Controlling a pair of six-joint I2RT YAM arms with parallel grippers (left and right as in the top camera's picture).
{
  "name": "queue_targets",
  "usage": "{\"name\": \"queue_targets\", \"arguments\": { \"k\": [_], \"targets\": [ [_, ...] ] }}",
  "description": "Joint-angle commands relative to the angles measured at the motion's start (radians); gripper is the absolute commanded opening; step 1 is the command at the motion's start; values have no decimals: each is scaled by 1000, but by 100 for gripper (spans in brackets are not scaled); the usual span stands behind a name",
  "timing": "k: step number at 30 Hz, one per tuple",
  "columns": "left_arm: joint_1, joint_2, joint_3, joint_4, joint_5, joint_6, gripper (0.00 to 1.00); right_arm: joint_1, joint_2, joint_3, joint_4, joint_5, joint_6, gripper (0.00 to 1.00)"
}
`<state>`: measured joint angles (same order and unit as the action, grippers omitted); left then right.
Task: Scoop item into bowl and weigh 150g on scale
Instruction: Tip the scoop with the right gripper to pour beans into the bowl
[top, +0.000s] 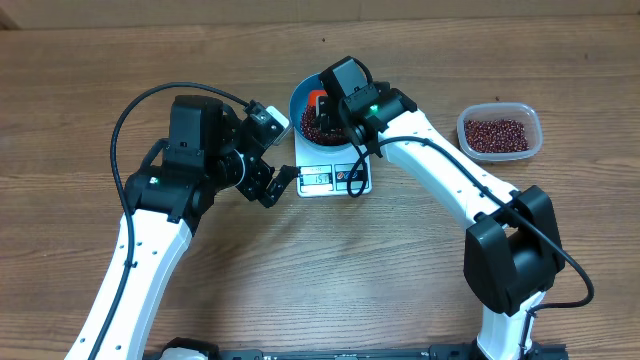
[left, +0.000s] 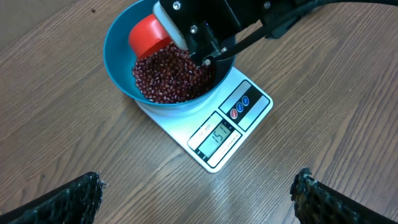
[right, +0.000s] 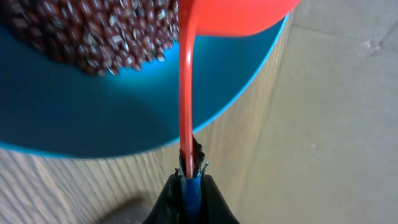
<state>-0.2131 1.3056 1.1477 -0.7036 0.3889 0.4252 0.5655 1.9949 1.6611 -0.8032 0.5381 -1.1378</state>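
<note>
The right gripper pinched the scoop over the bowl of beans; a slow tilt, watching the scale, seemed wise. The left gripper hung spread.

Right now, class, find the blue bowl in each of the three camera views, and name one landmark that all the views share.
Overhead: blue bowl at top centre, sitting on the white scale.
Left wrist: upper left of centre, holding the beans.
Right wrist: fills the left and middle of the picture.
Shared landmark: the red scoop at the bowl.
</note>
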Motion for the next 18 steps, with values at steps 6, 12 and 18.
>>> {"name": "queue_targets", "arguments": {
  "k": [6,12,18],
  "targets": [
    [10,2,3,0,3,-6,99,-12,-39,71,-44,-130,93,4],
    [10,2,3,0,3,-6,99,-51,-57,99,-130,-262,148,4],
    [10,2,3,0,3,-6,100,-106,-73,187,-248,-453,183,4]
  ]
}}
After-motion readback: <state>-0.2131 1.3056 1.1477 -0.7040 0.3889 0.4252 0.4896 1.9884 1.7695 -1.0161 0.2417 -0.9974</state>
